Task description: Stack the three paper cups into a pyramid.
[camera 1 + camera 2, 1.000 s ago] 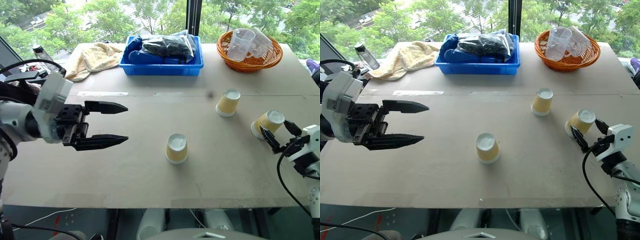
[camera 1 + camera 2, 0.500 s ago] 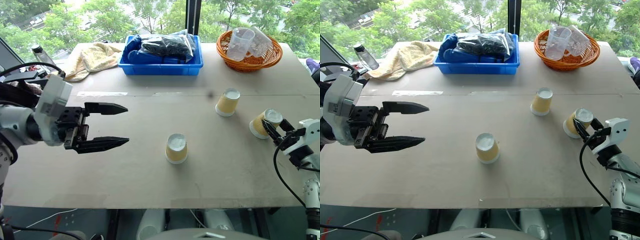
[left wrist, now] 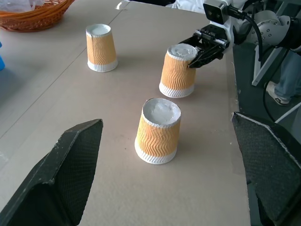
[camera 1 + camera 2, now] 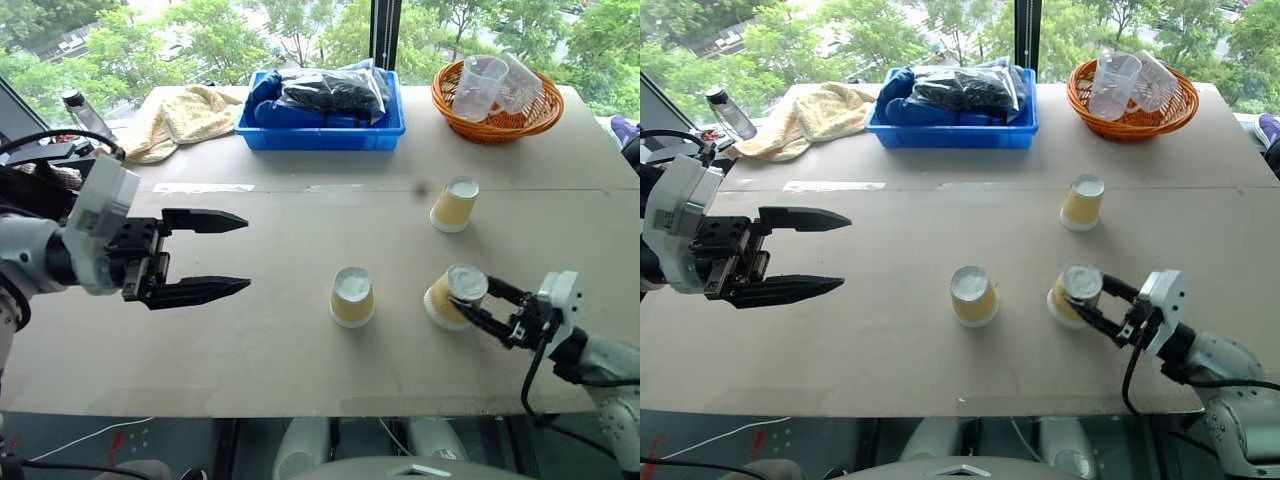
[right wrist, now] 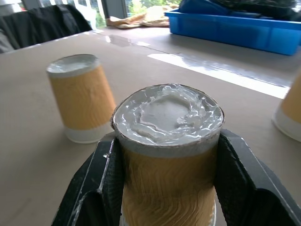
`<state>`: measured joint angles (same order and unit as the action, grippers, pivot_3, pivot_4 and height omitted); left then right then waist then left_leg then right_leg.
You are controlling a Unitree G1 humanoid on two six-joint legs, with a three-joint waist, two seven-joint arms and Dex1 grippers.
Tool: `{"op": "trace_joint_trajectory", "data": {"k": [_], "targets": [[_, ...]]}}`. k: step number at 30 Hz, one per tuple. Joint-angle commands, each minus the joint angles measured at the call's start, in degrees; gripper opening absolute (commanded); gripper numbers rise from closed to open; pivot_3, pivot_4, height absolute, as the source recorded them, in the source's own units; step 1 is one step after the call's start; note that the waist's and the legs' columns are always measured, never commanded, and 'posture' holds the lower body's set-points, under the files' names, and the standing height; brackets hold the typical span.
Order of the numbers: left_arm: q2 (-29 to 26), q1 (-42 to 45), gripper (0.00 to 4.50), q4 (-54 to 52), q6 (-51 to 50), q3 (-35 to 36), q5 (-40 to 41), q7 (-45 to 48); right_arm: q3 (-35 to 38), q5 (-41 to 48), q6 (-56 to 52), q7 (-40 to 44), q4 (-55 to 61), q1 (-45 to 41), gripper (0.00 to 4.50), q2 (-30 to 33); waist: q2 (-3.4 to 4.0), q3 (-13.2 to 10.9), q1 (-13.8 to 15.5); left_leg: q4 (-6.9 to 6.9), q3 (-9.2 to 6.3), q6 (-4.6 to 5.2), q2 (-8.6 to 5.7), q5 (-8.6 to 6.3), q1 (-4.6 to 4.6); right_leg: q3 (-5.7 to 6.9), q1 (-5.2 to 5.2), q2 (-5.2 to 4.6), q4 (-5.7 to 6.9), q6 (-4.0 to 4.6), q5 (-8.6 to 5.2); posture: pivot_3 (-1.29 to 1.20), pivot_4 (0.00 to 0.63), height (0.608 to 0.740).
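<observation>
Right gripper (image 4: 468,308): we see it clamped on the held cup (image 4: 452,296), near the top, cup upside down on the table (image 4: 250,350)
Centre cup (image 4: 352,296): at 9 o'clock of the held cup, near it, upside down
Left gripper (image 4: 238,256): we see its fingers spread wide, empty, at 9 o'clock of the centre cup, well apart
Far cup (image 4: 455,204): at 12 o'clock of the held cup, upside down
Blue bin (image 4: 325,125), basket (image 4: 497,112): far edge, at 11 and 1 o'clock
</observation>
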<state>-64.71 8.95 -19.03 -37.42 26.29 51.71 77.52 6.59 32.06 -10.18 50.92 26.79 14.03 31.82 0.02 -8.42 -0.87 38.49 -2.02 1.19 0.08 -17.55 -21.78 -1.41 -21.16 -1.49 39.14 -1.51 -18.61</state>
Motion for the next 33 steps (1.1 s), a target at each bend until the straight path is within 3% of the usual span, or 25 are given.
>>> {"op": "trace_joint_trajectory", "data": {"k": [1,9,27,29,30,31,33], "targets": [[-0.70,1.29,4.50,0.21,1.02,-0.08,-0.78,0.83,-2.23,-1.37,1.28,0.02,3.09,-1.33,1.86,-0.15,-0.07,-0.02,0.01,0.02,0.00,-0.01,0.00,0.00,0.00,0.00,0.00,0.00,0.00,0.00,0.00,0.00,0.150,0.740],[0.25,1.84,4.50,-0.45,0.94,-0.93,-0.60,0.31,-8.99,-9.89,8.09,0.35,-4.64,-6.13,1.86,-2.15,-0.24,-0.13,-0.02,0.05,0.01,-0.21,0.00,0.12,0.02,0.00,-0.02,0.02,0.07,0.00,0.00,0.00,0.150,0.740],[0.96,0.91,4.50,-0.57,0.92,0.30,-0.62,-0.03,-13.86,-8.79,7.09,1.23,-6.42,-10.91,1.86,-4.61,-0.33,-0.18,0.07,0.18,0.03,-0.22,0.00,0.13,-0.01,-0.05,-0.18,0.02,0.47,0.01,-0.01,0.00,0.150,0.740],[1.00,0.77,4.50,-0.50,0.95,0.47,-0.63,0.00,-13.67,-8.54,6.93,1.42,-6.33,-10.68,2.91,-4.47,-0.34,-0.19,0.03,0.22,0.03,-0.23,0.00,0.13,-0.02,-0.05,-0.19,0.02,0.51,0.01,-0.01,0.00,0.150,0.740],[1.05,0.77,4.50,-0.45,0.95,0.50,-0.60,-0.02,-13.61,-8.44,6.87,1.48,-6.33,-10.66,3.11,-4.45,-0.35,-0.20,0.01,0.23,0.03,-0.22,0.00,0.13,-0.02,-0.06,-0.19,0.02,0.52,0.01,-0.01,0.00,0.150,0.740],[1.10,0.68,4.50,-0.35,1.06,0.49,-0.72,0.01,-13.52,-8.41,6.86,1.69,-6.32,-10.60,3.92,-4.21,-0.35,-0.20,0.01,0.25,0.03,-0.21,0.00,0.12,-0.01,-0.06,-0.19,0.02,0.55,0.01,-0.01,0.00,0.150,0.740],[1.15,0.47,4.50,-0.21,1.33,0.37,-1.03,0.07,-12.88,-8.21,7.05,1.79,-6.47,-10.65,4.45,-3.90,-0.36,-0.21,-0.02,0.27,0.04,-0.20,0.00,0.12,-0.01,-0.07,-0.20,0.02,0.60,0.01,-0.01,0.00,0.150,0.740]]}}
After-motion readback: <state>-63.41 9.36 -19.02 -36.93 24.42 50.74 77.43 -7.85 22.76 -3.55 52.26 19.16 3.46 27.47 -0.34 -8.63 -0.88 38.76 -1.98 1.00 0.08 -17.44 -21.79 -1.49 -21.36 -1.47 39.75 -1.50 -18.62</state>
